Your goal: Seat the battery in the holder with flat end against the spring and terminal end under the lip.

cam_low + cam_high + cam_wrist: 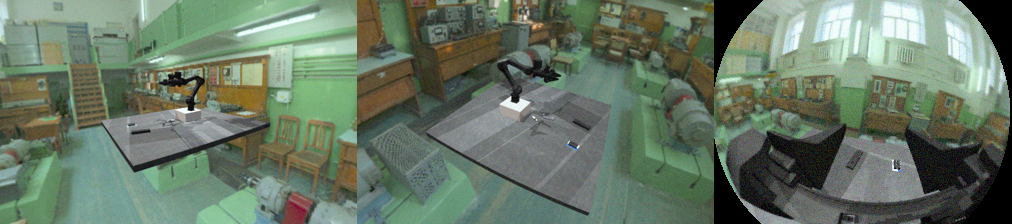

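My gripper (558, 77) (161, 83) (876, 129) is open and empty, high above the table. Both fingers stand wide apart in the wrist view. A small white cylinder (535, 119) with a dark part, which may be the battery, lies just in front of the arm's white base. A slim grey-purple piece (548, 117) with a pale end lies close beside it. Farther out, a black piece (573, 144) (131, 124) lies between white ends over a blue edge. Which of these is the holder, and whether a battery sits in it, I cannot tell. Spring and lip are too small to see.
A long black bar-like object (582, 124) (140, 131) (855, 160) lies on the grey table (509, 150) (169, 144), beyond the small pieces. The arm stands on a white block (510, 110) (186, 115). The table's edges drop off to the room floor.
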`<action>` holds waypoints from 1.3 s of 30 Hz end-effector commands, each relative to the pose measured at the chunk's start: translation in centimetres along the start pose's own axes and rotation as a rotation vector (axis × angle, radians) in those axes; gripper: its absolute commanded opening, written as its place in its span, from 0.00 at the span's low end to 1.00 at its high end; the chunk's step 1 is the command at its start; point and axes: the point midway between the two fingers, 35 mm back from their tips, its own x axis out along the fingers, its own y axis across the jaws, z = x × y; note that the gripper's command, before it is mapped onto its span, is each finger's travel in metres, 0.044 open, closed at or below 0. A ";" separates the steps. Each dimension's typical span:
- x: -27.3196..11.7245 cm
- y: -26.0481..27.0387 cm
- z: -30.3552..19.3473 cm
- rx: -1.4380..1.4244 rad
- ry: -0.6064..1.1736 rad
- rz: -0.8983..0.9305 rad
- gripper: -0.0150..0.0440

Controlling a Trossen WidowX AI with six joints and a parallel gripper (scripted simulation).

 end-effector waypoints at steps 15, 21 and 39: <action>-3.1 -5.6 -25.0 0.312 1.051 -0.281 0.64; -10.3 -6.2 -31.6 0.488 1.506 -0.437 0.64; -11.0 -6.1 -33.4 0.506 1.548 -0.452 0.64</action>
